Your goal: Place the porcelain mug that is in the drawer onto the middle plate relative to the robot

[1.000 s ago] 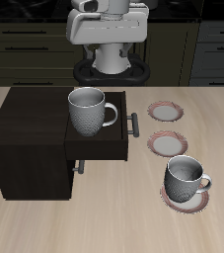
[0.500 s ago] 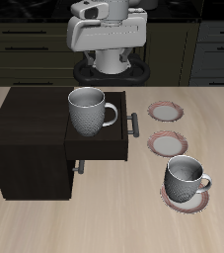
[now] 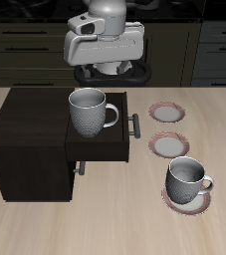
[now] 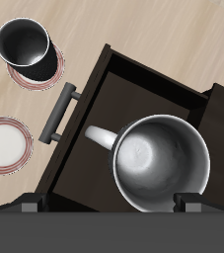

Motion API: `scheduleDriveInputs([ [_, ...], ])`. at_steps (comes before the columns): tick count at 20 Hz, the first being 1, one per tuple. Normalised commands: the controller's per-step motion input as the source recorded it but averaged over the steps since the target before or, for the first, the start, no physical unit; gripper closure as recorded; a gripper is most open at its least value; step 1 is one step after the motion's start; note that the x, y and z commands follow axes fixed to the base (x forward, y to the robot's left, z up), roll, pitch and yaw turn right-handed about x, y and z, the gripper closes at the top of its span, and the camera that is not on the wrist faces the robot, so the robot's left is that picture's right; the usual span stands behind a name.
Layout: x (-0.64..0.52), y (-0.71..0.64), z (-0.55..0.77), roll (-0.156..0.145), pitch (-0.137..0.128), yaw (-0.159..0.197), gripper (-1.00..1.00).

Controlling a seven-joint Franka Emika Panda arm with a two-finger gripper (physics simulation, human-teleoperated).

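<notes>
The porcelain mug (image 3: 90, 112) stands upright in the open drawer (image 3: 100, 149) of the dark cabinet, its handle toward the plates. In the wrist view the mug (image 4: 163, 163) is seen from above, inside the drawer (image 4: 133, 94). My gripper (image 3: 107, 62) is open and empty, high above and behind the drawer. In the wrist view the gripper (image 4: 109, 203) has its fingertips spread wider than the mug. The middle plate (image 3: 168, 145) lies bare beside the drawer and also shows in the wrist view (image 4: 3, 143).
A second grey mug (image 3: 187, 179) stands on the plate (image 3: 187, 202) nearest the table's front edge; it also shows in the wrist view (image 4: 25, 44). A third plate (image 3: 166, 112) lies farther back. The drawer's dark grey handle (image 3: 135, 127) sticks out toward the plates.
My arm has leaned forward and the gripper has come lower toward the drawer. The mugs, plates and drawer have not moved.
</notes>
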Motion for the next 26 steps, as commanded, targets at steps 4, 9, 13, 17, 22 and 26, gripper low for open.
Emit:
scheduleDriveInputs([
  [4,0.05,-0.01,-0.24,-0.006,0.026,-0.011,-1.0],
  [9,0.09,-0.12,-0.35,-0.006,0.046,-0.036,-1.0],
  [13,-0.03,-0.09,-0.21,-0.001,0.02,-0.034,-1.0],
  [17,-0.09,0.06,-0.26,0.037,0.042,-0.032,-1.0],
  [22,-0.08,-0.03,-0.1,0.021,0.012,-0.024,1.0],
  [26,-0.04,-0.1,-0.02,-0.008,0.005,-0.017,1.0],
])
